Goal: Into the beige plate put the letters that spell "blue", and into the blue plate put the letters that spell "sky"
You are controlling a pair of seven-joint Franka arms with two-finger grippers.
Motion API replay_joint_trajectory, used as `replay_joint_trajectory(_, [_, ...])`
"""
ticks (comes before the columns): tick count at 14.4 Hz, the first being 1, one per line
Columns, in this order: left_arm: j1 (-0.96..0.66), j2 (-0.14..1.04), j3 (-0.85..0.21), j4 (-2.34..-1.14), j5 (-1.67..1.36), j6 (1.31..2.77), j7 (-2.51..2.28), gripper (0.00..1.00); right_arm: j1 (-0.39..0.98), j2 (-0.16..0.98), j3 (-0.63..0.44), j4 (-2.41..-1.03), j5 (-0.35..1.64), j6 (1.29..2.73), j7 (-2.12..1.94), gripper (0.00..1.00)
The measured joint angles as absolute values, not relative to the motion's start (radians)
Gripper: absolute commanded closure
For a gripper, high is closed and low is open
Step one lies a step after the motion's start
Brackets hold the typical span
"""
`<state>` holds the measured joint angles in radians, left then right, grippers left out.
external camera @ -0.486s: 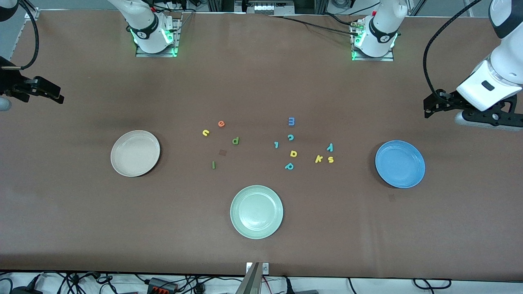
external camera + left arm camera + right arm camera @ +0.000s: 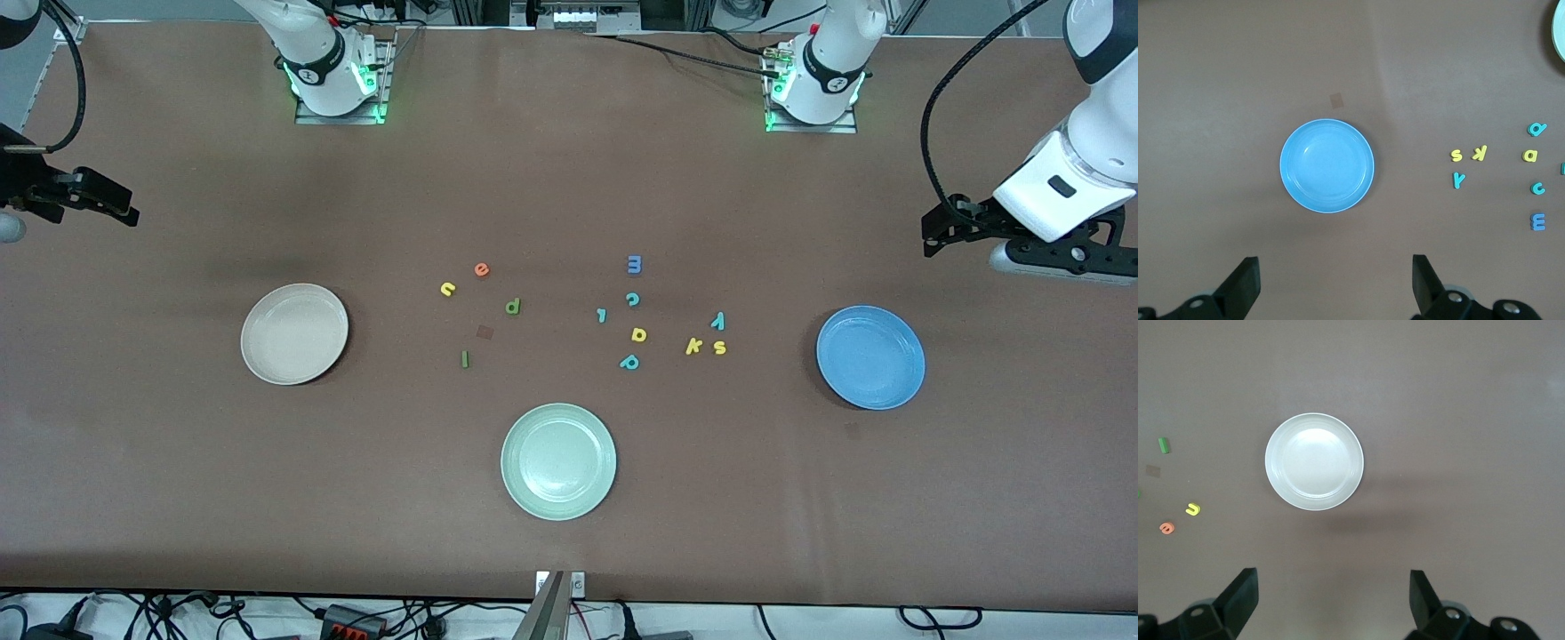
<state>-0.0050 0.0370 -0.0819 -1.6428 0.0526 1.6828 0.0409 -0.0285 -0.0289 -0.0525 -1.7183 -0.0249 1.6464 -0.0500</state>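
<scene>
Brown cloth covers the surface (image 2: pixel 178 498), and all the little foam letters lie on it, none in a plate yet. The beige plate (image 2: pixel 294 333) sits toward the right arm's end, and the blue plate (image 2: pixel 870 356) sits toward the left arm's end. A pale green plate (image 2: pixel 558 460) lies between them, nearer the front camera.

The orange e (image 2: pixel 481 269), yellow u (image 2: pixel 447 288), green b (image 2: pixel 512 306) and green l (image 2: pixel 464 358) lie between the beige plate and the middle. The yellow s (image 2: pixel 720 348) touches nothing and sits just beside the yellow k (image 2: pixel 693 346), with the teal y (image 2: pixel 717 321) near them.

The left end effector (image 2: pixel 1335 283) hangs in the air by the blue plate, fingers wide apart, holding nothing. The right end effector (image 2: pixel 1331 600) hangs by the beige plate, also wide apart and bare.
</scene>
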Motion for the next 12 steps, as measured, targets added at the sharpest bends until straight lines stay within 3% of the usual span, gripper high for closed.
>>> replay_joint_trajectory(12, [-0.013,0.039,-0.091,-1.643,0.052,1.631,0.042,0.00,-0.028,-0.017,-0.050,-1.718,-0.025,1.647,-0.050,0.00])
